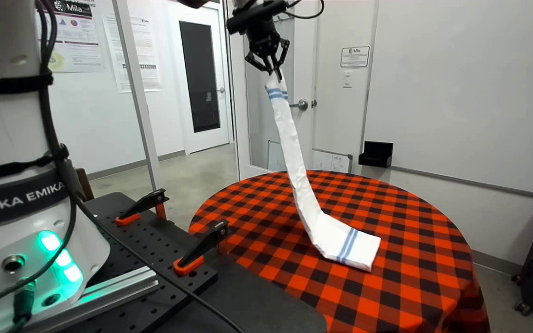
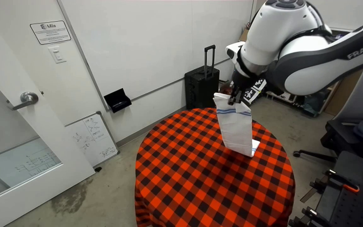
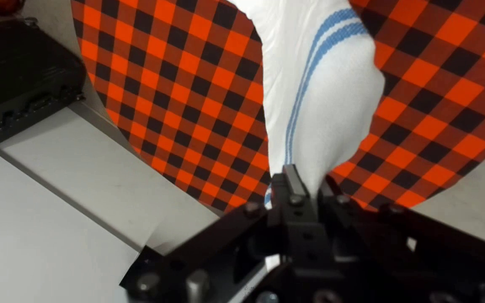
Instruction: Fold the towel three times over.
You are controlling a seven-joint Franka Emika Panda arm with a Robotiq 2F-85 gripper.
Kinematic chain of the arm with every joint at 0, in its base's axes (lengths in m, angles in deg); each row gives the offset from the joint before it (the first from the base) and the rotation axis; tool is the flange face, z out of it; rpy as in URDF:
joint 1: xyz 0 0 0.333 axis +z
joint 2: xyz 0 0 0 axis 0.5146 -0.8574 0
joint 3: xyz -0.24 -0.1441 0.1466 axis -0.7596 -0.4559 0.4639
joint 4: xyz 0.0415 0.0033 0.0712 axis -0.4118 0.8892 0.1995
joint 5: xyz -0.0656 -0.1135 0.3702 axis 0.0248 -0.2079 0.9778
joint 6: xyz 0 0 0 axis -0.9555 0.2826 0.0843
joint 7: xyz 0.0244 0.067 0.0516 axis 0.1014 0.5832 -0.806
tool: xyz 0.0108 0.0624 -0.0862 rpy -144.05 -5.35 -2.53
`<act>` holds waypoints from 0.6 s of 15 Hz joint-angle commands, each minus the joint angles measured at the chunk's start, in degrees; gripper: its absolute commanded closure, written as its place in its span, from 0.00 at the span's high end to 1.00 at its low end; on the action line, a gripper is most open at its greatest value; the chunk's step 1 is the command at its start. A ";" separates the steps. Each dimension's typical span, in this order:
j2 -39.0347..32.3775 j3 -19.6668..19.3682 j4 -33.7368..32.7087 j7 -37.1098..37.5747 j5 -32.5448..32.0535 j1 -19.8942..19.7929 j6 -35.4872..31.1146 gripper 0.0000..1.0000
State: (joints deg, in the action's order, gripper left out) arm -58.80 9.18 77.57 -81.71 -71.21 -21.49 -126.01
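My gripper (image 1: 276, 74) is shut on one end of the white towel (image 1: 294, 152), high above the round table. From there the cloth slants down as a long narrow strip. Its lower end lies flat on the checked tablecloth, where blue stripes (image 1: 349, 244) cross it. More blue stripes run just below the gripped end. In an exterior view, the raised part of the towel (image 2: 235, 130) faces the camera and covers most of the part on the table. In the wrist view, the towel (image 3: 331, 105) is pinched between the fingertips of the gripper (image 3: 310, 182) and fans out beyond them.
A red-and-black checked tablecloth (image 1: 414, 277) covers the round table. Beside it stands the black mounting bench with orange-tipped clamps (image 1: 201, 249). A black suitcase (image 2: 202, 86) stands by the whiteboard wall. An open door (image 2: 39, 126) and an office chair (image 2: 342, 135) are around the table.
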 commanded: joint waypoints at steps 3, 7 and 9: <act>10.81 3.92 2.06 -4.53 5.91 -2.36 3.96 0.02; 10.61 3.35 1.77 -3.07 3.88 -5.59 3.25 0.02; 9.69 2.27 2.26 -5.21 3.28 -7.41 2.64 0.02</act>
State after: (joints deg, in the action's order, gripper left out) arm -48.81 12.12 78.77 -84.19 -67.38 -26.32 -122.65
